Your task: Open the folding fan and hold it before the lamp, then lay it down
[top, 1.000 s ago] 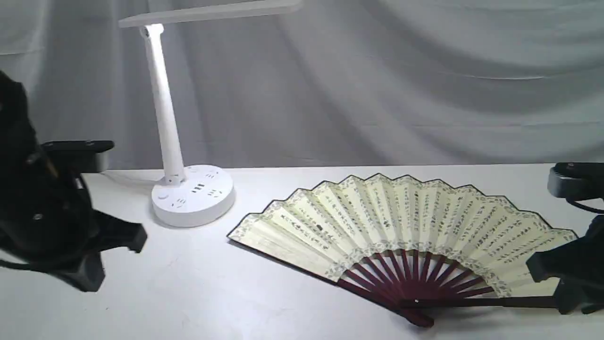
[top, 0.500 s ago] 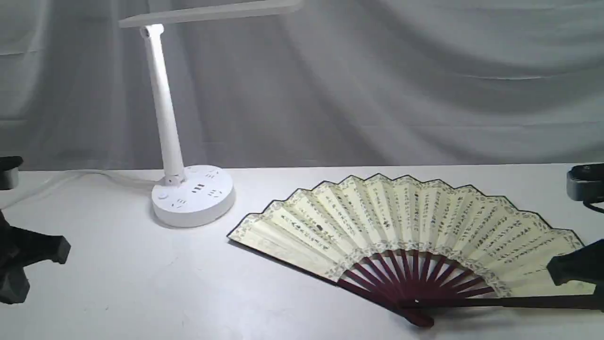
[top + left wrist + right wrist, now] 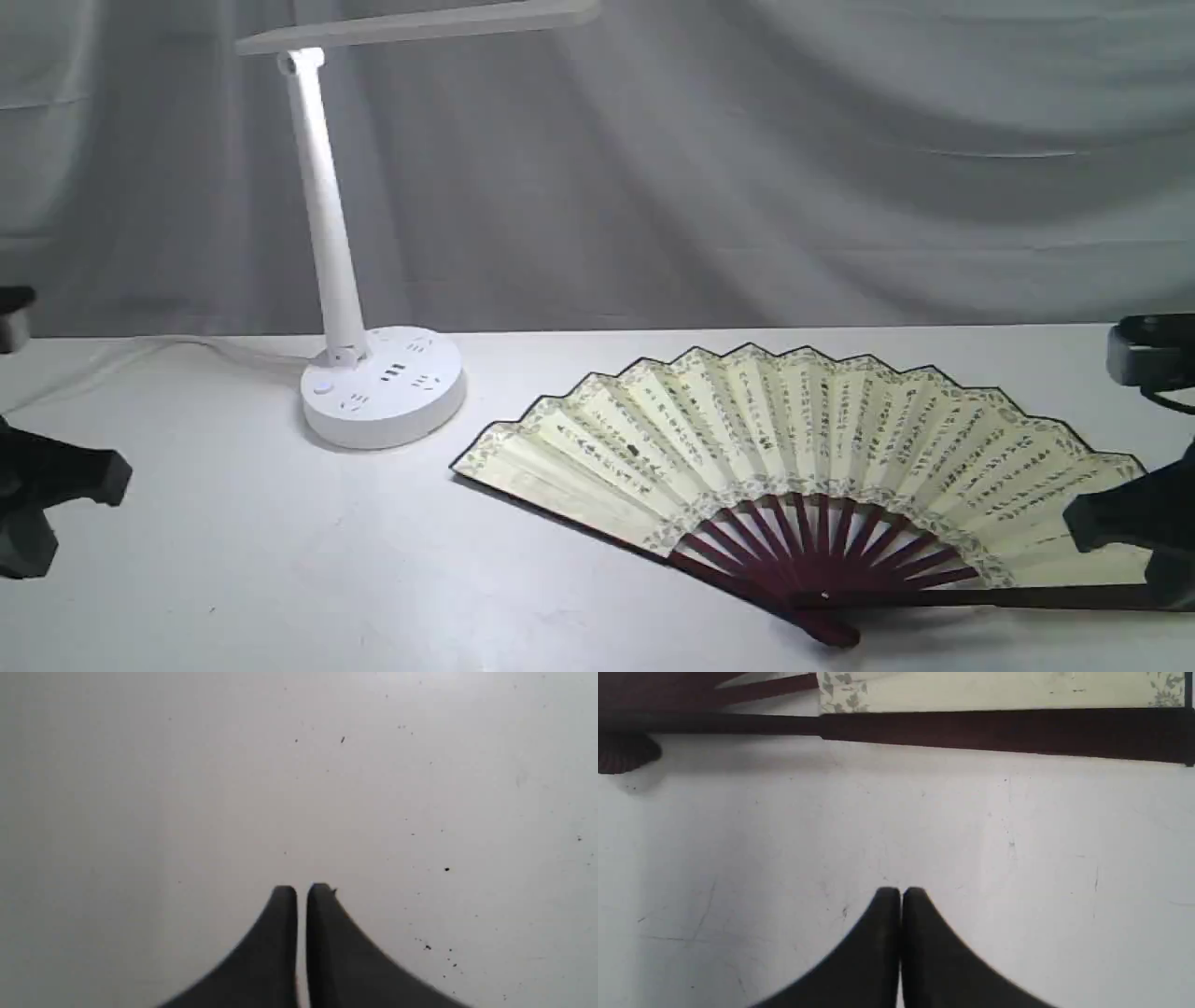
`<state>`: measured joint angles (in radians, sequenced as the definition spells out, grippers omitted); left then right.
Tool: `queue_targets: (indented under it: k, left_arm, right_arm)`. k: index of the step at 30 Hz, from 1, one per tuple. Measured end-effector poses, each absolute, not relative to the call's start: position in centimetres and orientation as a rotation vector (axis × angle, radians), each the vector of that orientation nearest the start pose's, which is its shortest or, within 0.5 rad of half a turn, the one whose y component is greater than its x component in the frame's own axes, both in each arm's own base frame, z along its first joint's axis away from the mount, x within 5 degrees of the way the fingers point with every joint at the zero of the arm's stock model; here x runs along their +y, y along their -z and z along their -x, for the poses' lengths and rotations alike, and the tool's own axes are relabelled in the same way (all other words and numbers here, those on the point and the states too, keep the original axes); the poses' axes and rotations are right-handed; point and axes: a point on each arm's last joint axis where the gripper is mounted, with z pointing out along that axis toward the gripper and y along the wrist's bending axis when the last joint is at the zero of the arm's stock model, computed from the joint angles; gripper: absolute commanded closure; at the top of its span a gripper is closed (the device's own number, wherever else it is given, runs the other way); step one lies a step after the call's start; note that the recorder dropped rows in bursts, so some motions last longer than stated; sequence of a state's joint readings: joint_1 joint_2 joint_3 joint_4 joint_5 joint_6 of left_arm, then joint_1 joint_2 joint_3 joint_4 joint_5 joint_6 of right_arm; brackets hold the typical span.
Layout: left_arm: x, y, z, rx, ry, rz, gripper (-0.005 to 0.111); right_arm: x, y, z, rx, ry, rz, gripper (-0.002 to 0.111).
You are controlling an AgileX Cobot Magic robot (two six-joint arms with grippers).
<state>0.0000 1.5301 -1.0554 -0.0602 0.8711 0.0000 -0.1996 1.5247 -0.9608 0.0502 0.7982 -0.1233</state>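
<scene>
Looks basically done: the fan [image 3: 803, 448] lies spread open flat on the table [image 3: 280, 560] near the lamp [image 3: 381, 383], with the left gripper [image 3: 301, 889] and right gripper [image 3: 901, 890] both pinched closed, holding nothing.

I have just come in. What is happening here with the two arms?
Nothing is held right now. The fan lies fully open, flat on the table beside the lamp, not touching it. The left gripper is shut and empty over bare table at the left edge. The right gripper, also shut and empty, is beside the fan's dark guard.
</scene>
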Motion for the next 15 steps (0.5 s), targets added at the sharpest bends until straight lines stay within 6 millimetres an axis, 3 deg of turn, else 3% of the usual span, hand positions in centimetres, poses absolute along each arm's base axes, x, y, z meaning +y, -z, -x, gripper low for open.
queue_targets:
  k: [4, 7, 15]
  left_arm:
    - [-0.5, -27.3, -27.7, 2.726, 0.076, 0.041, 0.107]
    - [-0.4, -29.3, -25.9, 2.63, 0.075, 0.038, 0.107]
    - [-0.4, -35.9, -18.6, 2.291, 0.074, 0.025, 0.107]
  right_arm:
    - [-4.9, -24.9, -27.0, 2.753, 0.012, -0.144, 0.108]
    - [-3.9, -28.0, -25.5, 2.641, 0.024, -0.098, 0.108]
    - [-2.1, -35.3, -18.5, 2.368, 0.097, -0.004, 0.108]
